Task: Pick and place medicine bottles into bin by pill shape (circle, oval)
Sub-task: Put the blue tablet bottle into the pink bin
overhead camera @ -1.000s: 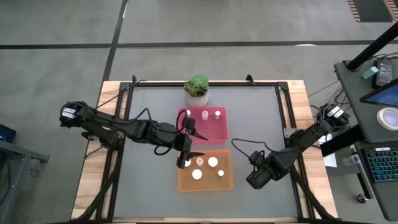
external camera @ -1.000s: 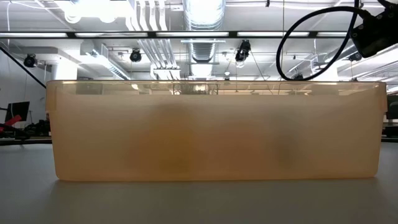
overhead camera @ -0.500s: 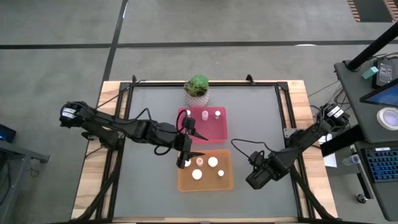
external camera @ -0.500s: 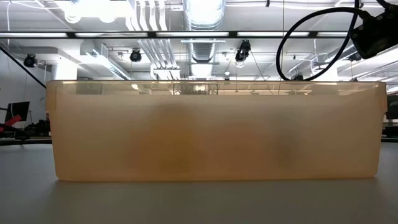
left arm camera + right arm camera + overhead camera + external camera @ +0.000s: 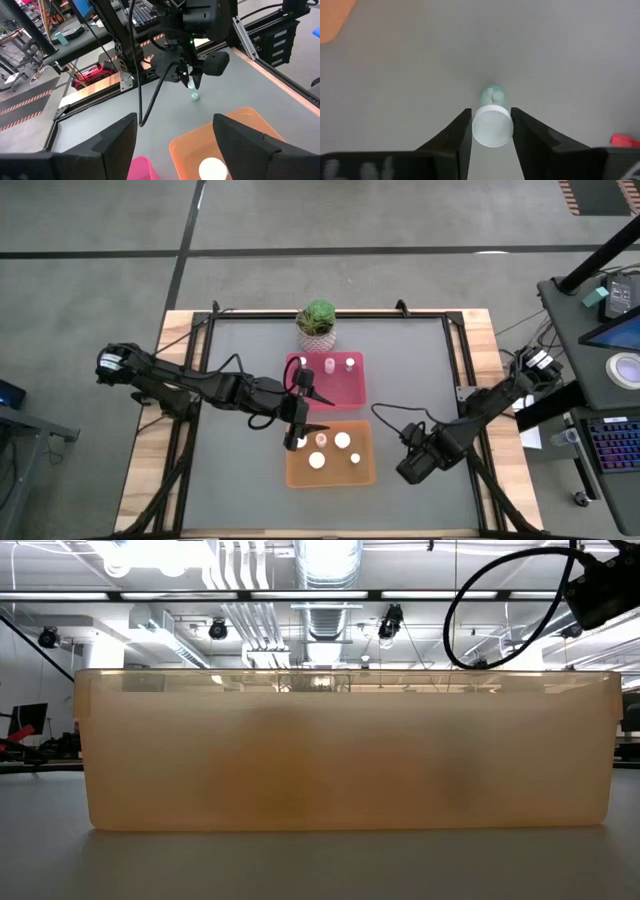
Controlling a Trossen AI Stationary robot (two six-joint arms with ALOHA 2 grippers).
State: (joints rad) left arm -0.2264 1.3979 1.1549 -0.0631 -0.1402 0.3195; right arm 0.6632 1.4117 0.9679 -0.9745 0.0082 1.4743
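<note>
Right gripper (image 5: 490, 131) jaws closed onto bottle (image 5: 492, 121) since earlier

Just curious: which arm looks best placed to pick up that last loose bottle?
The right. Its end effector already brackets the bottle, while the left end effector hangs open at the orange bin.

Even overhead light is flooding the bench (image 5: 240, 490), leaving only soft shadows. Ceiling strip lights (image 5: 330, 595) are glaring in the low view. The orange bin (image 5: 340, 755) is looming close and hazy, its contents blurring into dim smudges.
</note>
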